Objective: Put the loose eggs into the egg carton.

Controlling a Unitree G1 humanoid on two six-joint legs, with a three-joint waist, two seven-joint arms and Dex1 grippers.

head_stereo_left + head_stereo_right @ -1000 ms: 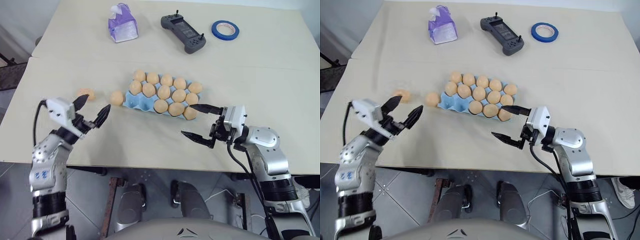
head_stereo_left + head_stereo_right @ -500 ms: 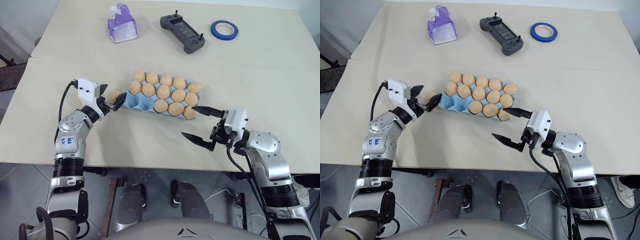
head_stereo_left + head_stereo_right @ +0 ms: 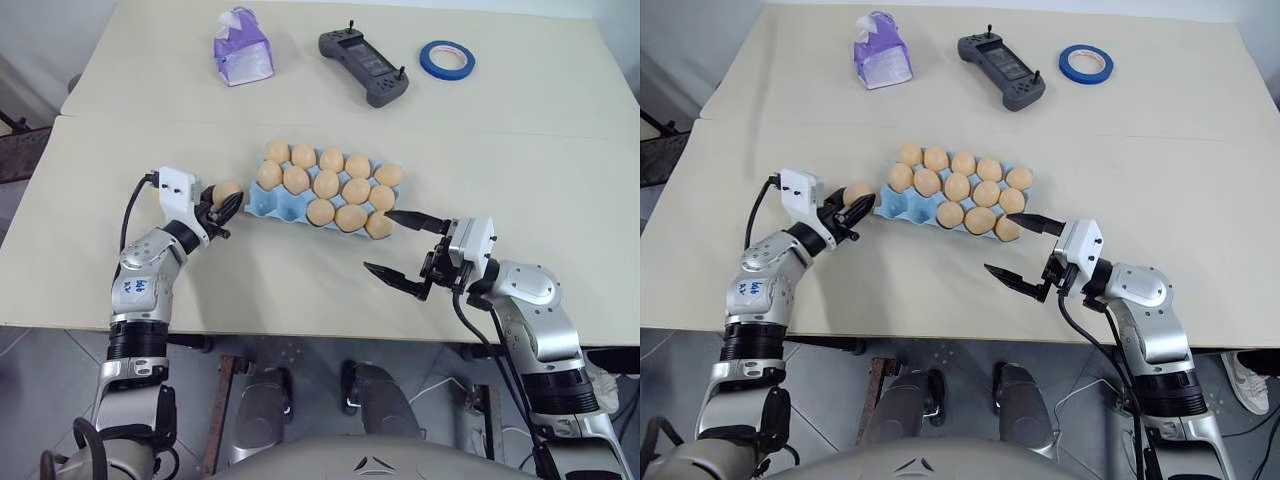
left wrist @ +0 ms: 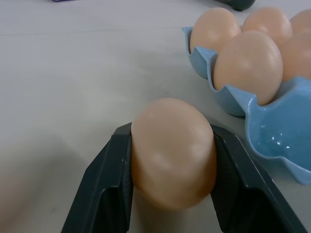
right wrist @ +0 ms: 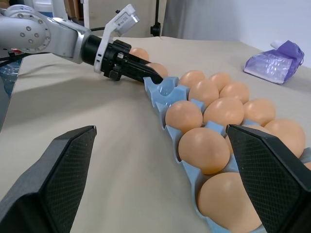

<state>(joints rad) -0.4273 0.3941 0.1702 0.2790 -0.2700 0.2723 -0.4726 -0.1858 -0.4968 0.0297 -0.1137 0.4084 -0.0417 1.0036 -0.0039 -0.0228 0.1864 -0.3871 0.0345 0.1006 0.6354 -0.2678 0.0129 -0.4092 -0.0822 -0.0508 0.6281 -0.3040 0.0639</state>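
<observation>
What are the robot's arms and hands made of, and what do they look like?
Both arms are silvery-grey metal segments with black ribbed joints. The left arm bears a small blue marking. Each wrist carries a white boxy block with a black cable looping off it. The left hand and right hand each have two black, tapered fingers.

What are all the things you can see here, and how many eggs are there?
Table: one, beige, under everything.
Egg carton: one, light blue, middle of the table; its two front-left cups are empty.
Eggs in the carton: thirteen, tan-orange, filling the two back rows and three front cups.
Loose eggs: two, tan-orange; the held egg sits by the carton's left end, the other egg lies on the table just past the left arm.
Tissue pack: one, purple, far left.
Controller: one, grey, far middle.
Tape roll: one, blue, far right.
Left gripper: black, jaws shut on the held egg.
Right gripper: black, jaws open, near the carton's right end.
</observation>
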